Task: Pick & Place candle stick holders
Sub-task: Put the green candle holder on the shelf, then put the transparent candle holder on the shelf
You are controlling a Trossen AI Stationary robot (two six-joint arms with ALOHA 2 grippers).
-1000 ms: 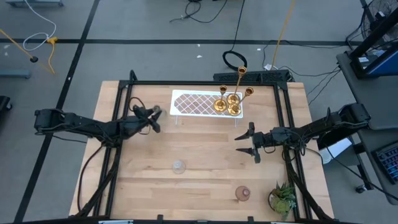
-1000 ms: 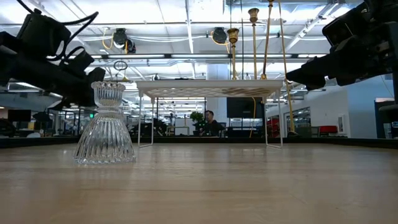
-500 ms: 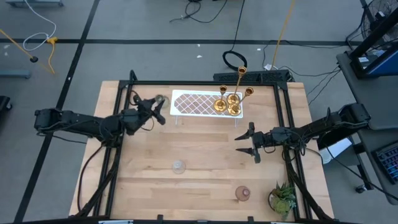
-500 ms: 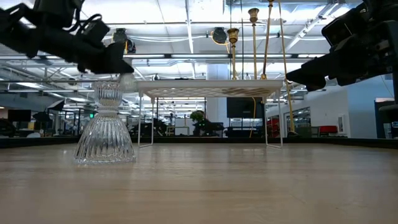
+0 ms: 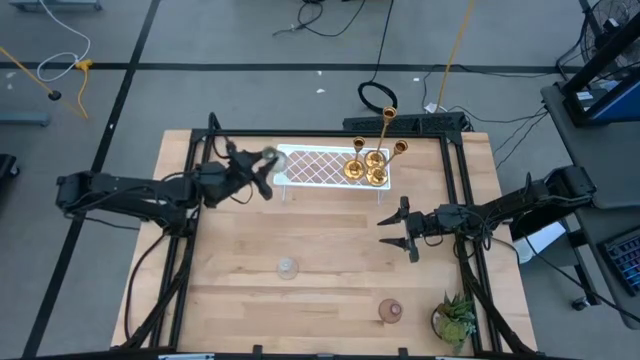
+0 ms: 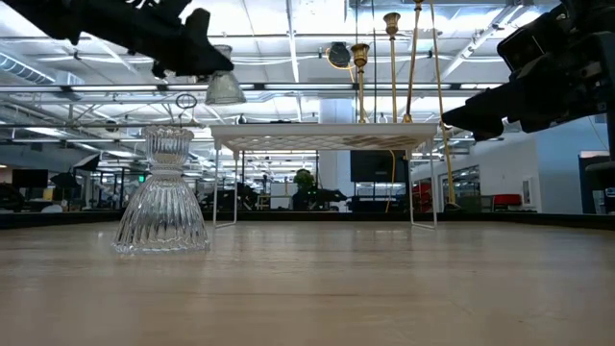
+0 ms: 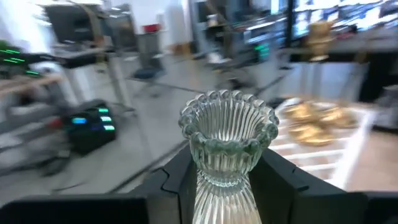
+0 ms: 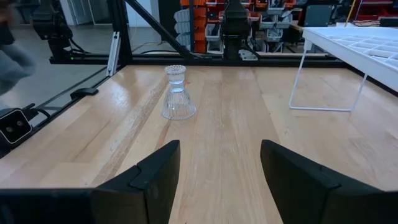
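My left gripper (image 5: 258,170) is shut on a greenish ribbed glass holder (image 7: 227,140) and is raised beside the left end of the white lattice tray (image 5: 318,166). In the low view the holder (image 6: 224,88) hangs high above the table. Three gold holders (image 5: 370,165) stand on the tray's right end. A clear glass holder (image 5: 288,267) and a pinkish one (image 5: 390,311) stand on their bases on the table. My right gripper (image 5: 400,231) is open and empty at the table's middle right. My left gripper pinches the greenish holder's ribbed body below the cup (image 7: 219,190) between its two fingers (image 7: 177,183), one on either side. The scalloped cup end (image 7: 228,118) sticks out beyond the fingertips. The holder is lifted clear of the table and the tray.
A small green potted plant (image 5: 455,318) stands at the near right corner. The tray stands on thin white legs (image 6: 234,183) at the far middle. The clear holder (image 8: 178,93) stands ahead of my right gripper (image 8: 217,186). A black frame runs round the table.
My left gripper has risen and gone toward the table's far right, up to the tray's left end, carrying the greenish holder. In the low view it has climbed from level with the clear holder's top to above the tray's surface.
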